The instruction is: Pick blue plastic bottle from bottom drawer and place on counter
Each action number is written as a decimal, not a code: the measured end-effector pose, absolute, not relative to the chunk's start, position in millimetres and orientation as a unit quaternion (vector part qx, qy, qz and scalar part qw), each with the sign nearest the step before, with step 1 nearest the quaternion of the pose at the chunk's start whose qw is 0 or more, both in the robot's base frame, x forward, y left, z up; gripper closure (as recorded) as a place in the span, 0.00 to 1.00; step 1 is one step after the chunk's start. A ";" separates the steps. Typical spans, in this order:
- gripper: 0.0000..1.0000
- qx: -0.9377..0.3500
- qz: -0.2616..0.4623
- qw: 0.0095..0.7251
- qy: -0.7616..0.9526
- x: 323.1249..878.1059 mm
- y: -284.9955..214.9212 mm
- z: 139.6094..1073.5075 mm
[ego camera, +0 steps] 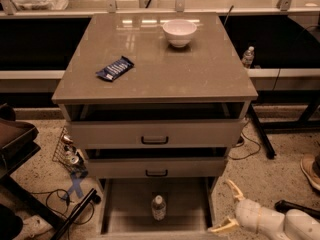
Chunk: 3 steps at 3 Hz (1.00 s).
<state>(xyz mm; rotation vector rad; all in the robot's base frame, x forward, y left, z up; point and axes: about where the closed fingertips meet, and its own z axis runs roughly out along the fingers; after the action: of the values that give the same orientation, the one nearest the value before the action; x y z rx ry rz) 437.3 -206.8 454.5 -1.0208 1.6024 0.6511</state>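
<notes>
Gripper (pixel 225 208) sits low, just right of the bottom drawer (pixel 127 204): two slim, curved cream-yellow fingers (pixel 233 188) tapering to points, with a wide gap between the jaws. Directly behind the jaws is a rounded, glossy white wrist shell (pixel 248 213) with a faint seam ring. Behind that, a thicker smooth white arm segment (pixel 300 225) is cut off at the frame edge.

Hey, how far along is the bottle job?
Done: the bottom drawer is pulled open. In hand: the end effector hangs open low beside the drawer, apart from the bottle, which stands upright on the drawer floor. Left: grasp it, lift it and set it on the counter.
</notes>
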 end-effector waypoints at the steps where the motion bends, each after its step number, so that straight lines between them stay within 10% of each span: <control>1: 0.00 -0.418 0.287 0.542 0.670 445.9 -187.6 403.6; 3: 0.00 -0.411 0.314 0.550 0.656 472.9 -127.8 311.3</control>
<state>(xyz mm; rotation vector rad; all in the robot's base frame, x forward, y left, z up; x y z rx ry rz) 472.9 -127.8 311.3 -0.9722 1.5526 0.7428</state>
